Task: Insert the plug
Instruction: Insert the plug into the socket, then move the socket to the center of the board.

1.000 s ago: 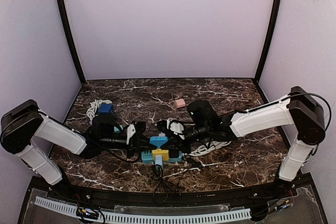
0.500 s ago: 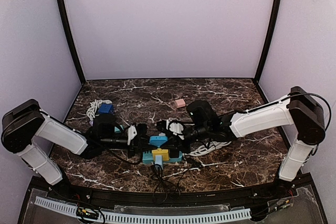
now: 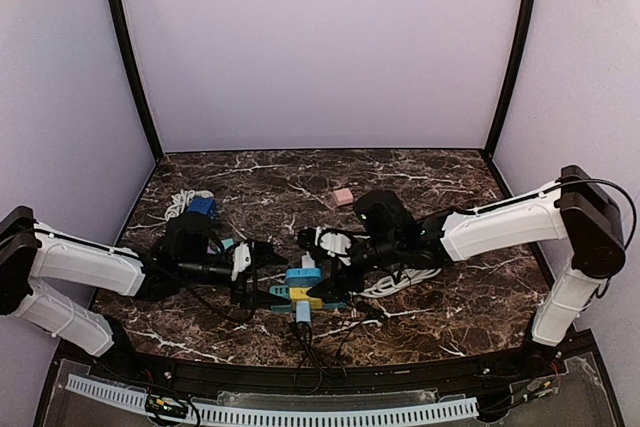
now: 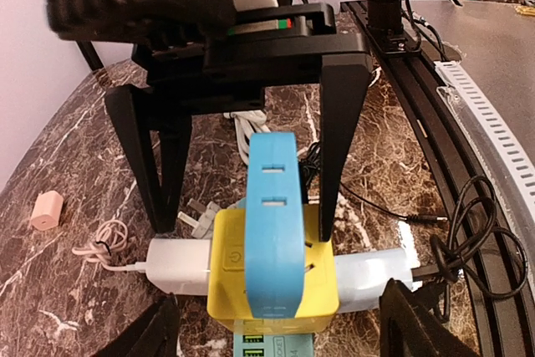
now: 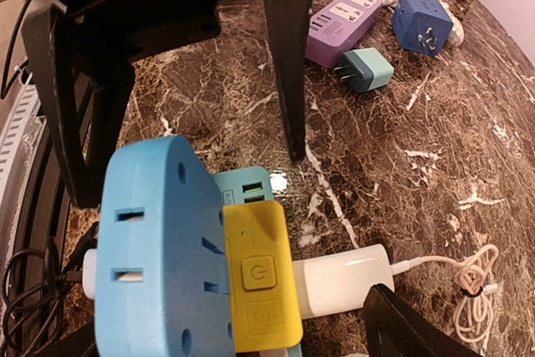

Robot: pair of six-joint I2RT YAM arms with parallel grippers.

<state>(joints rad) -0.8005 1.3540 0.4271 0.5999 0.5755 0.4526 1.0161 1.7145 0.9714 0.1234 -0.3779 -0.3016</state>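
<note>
The blue plug (image 4: 272,215) sits pushed into the top of a yellow socket cube (image 4: 272,286), which stands on a teal power strip (image 5: 247,186). In the top view the blue plug (image 3: 303,276) lies between both grippers. My left gripper (image 3: 262,265) is open, its fingers wide on either side of the cube and touching nothing. My right gripper (image 3: 320,247) faces it from the other side, also open, with its black fingers (image 4: 338,123) straddling the plug. Neither holds anything.
White chargers (image 4: 175,265) (image 5: 343,282) stick out of the cube's sides, with white cable (image 3: 395,282) coiled nearby. A purple strip (image 5: 343,18), a teal plug (image 5: 364,70) and a blue cube (image 5: 426,18) lie at the left. A pink block (image 3: 343,196) sits farther back. Black cords (image 3: 310,342) trail to the front edge.
Both grippers have gone from shut to open around the plug. The left arm has dropped lower and drawn back to the left. The blue plug stays on the yellow cube.
</note>
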